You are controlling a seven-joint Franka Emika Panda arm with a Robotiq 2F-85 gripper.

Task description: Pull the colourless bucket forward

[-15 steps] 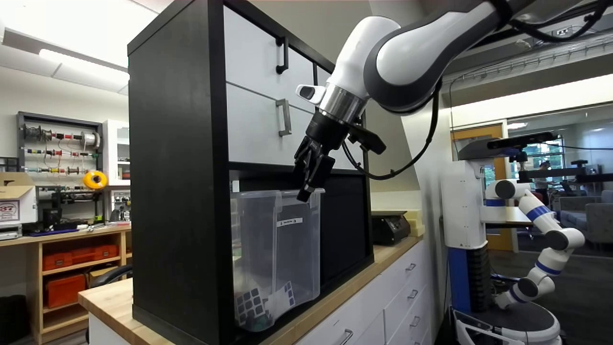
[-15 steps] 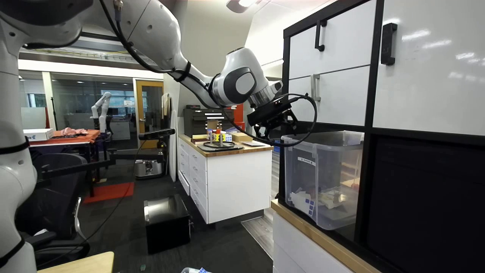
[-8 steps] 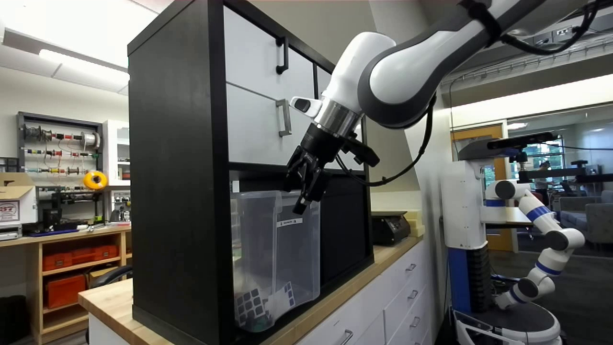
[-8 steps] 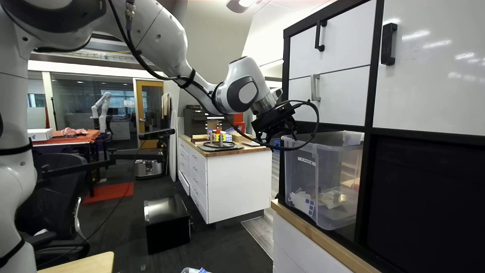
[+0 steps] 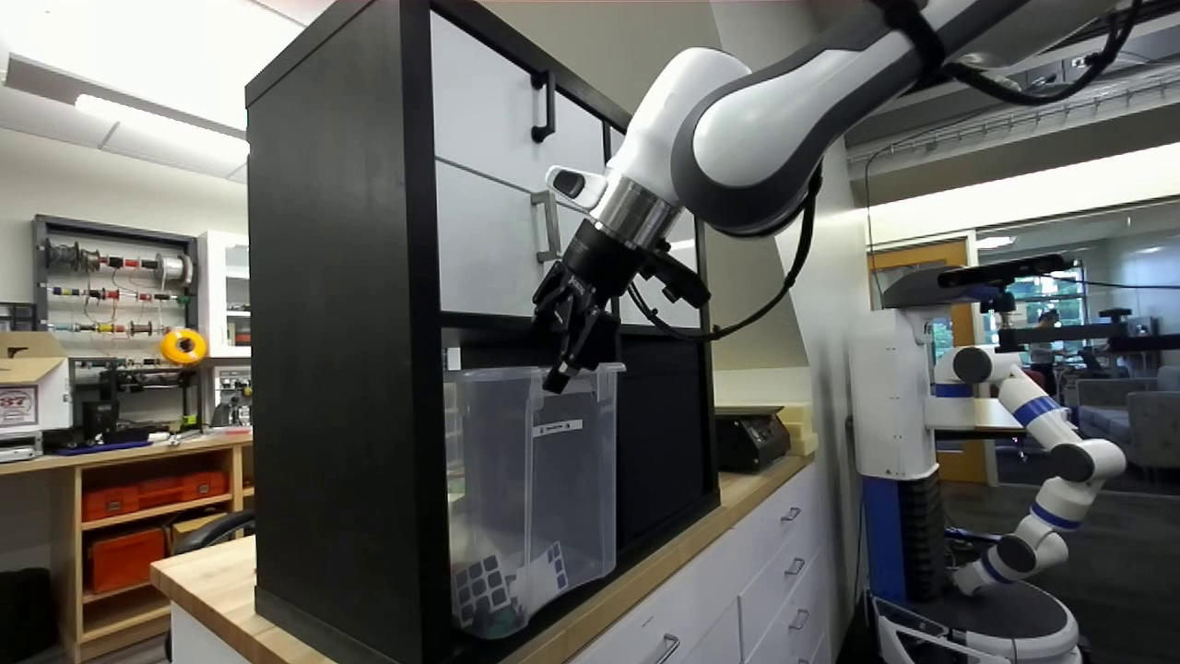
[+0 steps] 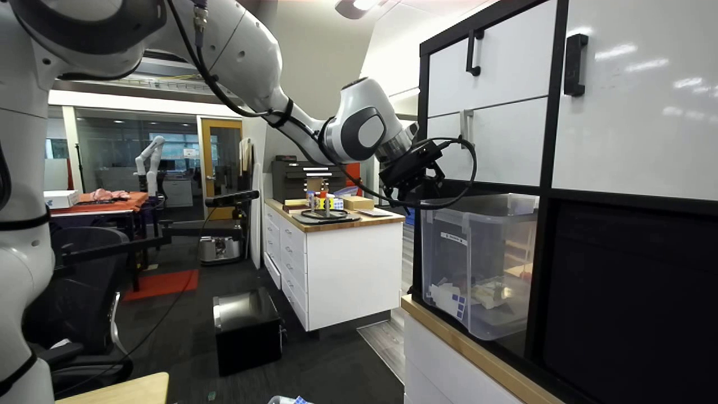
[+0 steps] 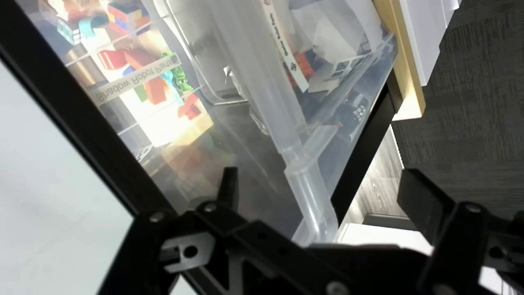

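Colourless bucket (image 5: 572,489), one: boxy, see-through, standing upright in a lower compartment (image 5: 493,349) of a black cabinet (image 5: 332,332), at the cabinet's end; its rim (image 7: 262,78) is running round the top, and a white label (image 5: 558,428) is sitting on its front, just below; inside, pale papers (image 6: 491,293) and pieces patterned with squares (image 5: 484,586) are lying at the bottom; coloured pieces (image 7: 155,88) are also showing through the plastic, though whether they are lying within or behind it I am not managing to tell

Pincer (image 7: 323,190), one, black: hanging tilted at the top of the bucket's front; its two fingers (image 7: 229,186) are gaping wide, well apart, and in the wrist view the rim is appearing in the gap between them; whether either is touching the plastic I am not managing to tell

Robot arm (image 5: 784,129), one, white and grey: slanting down to the cabinet's front, carrying the pincer

White drawers (image 5: 484,244), two, stacked: sitting directly above the bucket, the upper bearing a black handle (image 5: 550,106), the lower a grey handle (image 5: 551,223)

Dark panel (image 5: 664,433), one: filling the neighbouring space

Counter (image 5: 217,572), wooden: supporting the cabinet

Further off from where I am standing: a rack of spools (image 5: 120,295), an orange spool (image 5: 182,346), red cases (image 5: 126,558), a second robot (image 5: 890,397), and a black box (image 6: 247,331) and a red mat (image 6: 165,285) lying on the dark floor (image 6: 336,365)
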